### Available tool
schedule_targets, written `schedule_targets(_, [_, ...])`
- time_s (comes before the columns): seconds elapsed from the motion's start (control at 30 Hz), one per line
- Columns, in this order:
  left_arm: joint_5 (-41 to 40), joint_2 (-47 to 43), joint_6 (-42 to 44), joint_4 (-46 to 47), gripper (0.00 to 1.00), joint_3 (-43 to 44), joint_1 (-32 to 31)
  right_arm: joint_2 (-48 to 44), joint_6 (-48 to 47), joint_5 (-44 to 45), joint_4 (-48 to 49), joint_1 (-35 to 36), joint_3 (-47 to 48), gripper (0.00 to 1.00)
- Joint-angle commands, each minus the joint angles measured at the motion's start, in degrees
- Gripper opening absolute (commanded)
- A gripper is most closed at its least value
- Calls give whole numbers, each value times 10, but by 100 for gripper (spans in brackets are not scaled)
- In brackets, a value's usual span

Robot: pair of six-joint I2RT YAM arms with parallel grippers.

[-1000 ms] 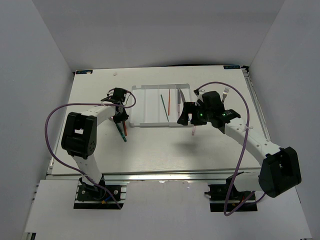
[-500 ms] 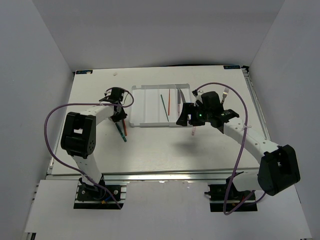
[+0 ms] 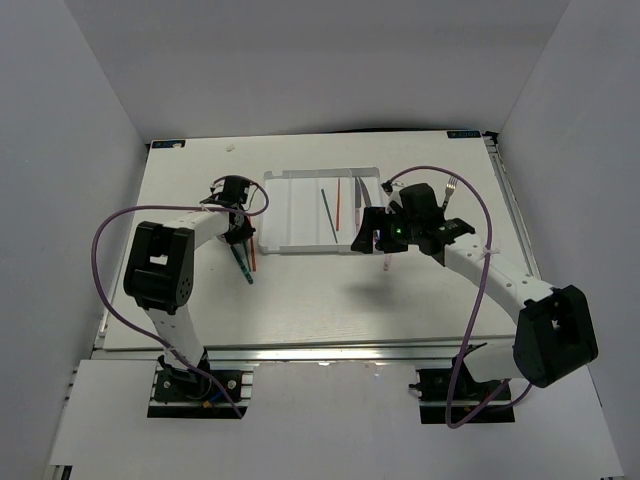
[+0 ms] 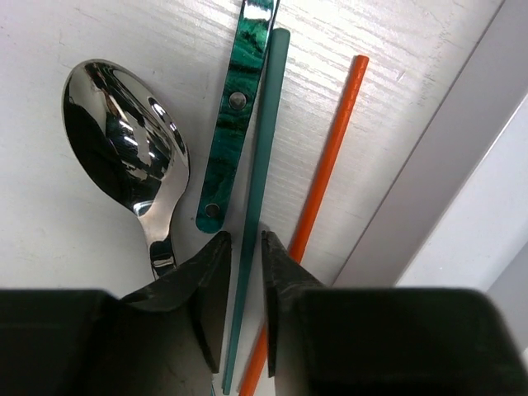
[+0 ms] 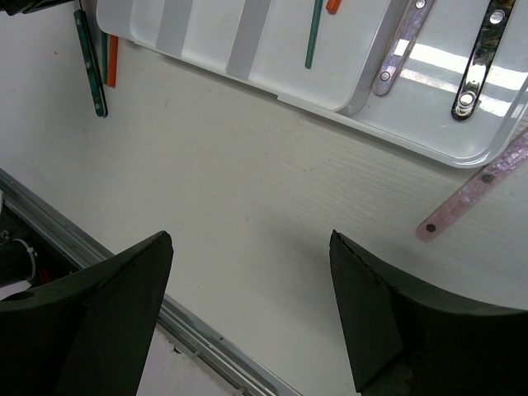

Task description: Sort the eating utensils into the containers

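Since the earlier overhead pictures the right arm has edged slightly towards the left of the frame. The left arm has shifted slightly, and the loose orange-red chopstick by its gripper lies a little further right.

The right gripper (image 3: 368,232) hangs over the lower right corner of the flat white rectangular plastic tray (image 3: 275,215). Its black fingers (image 5: 124,322) are spread wide above the white table (image 3: 300,300) and hold nothing. Just below that corner and outside the tray, a pink-handled utensil (image 5: 474,190) lies slanted on the table.

In the right wrist view, a thin teal chopstick (image 5: 313,33) and the end of a thin orange-red chopstick (image 5: 332,5) share one long compartment of the tray. In the section to their right, a second pink-handled piece (image 5: 400,49) and a dark-handled piece (image 5: 483,54) lie side by side.

The left gripper (image 4: 246,247) is low at the table, just beside the tray's left wall. Its fingers are drawn close, leaving a narrow slot, and a loose teal chopstick (image 4: 262,165) runs through that slot. I cannot tell whether the pads press on it. A teal-patterned riveted handle (image 4: 235,115) lies against the chopstick's left side, with a shiny silver spoon bowl (image 4: 124,140) further left. A loose orange-red chopstick (image 4: 326,165) lies on the right.

At the upper right of the table, well apart from the tray, lies a silver fork (image 3: 452,187).
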Motion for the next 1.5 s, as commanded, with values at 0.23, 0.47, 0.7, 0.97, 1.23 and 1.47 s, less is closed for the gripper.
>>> schedule_targets(0.23, [23,25,-4,-10,21,-18,0,-6,-8,-17,16,3,0,81])
schedule_targets(0.47, [44,40,8,-25,0,-21,0,-17,-5,-26,18,3,-4,81])
schedule_targets(0.7, [9,7,24,-62,0,10,0,-22,-2,-27,21,3,-10,81])
schedule_targets(0.97, [-14,-59,44,-118,0,69,-1,-24,-3,-24,24,3,-12,81])
schedule_targets(1.23, [42,-109,45,-95,0,68,-15,-29,0,-24,25,3,-14,81])
schedule_targets(1.47, [110,-80,39,-48,0,150,-99,-77,13,34,-3,-11,-6,81])
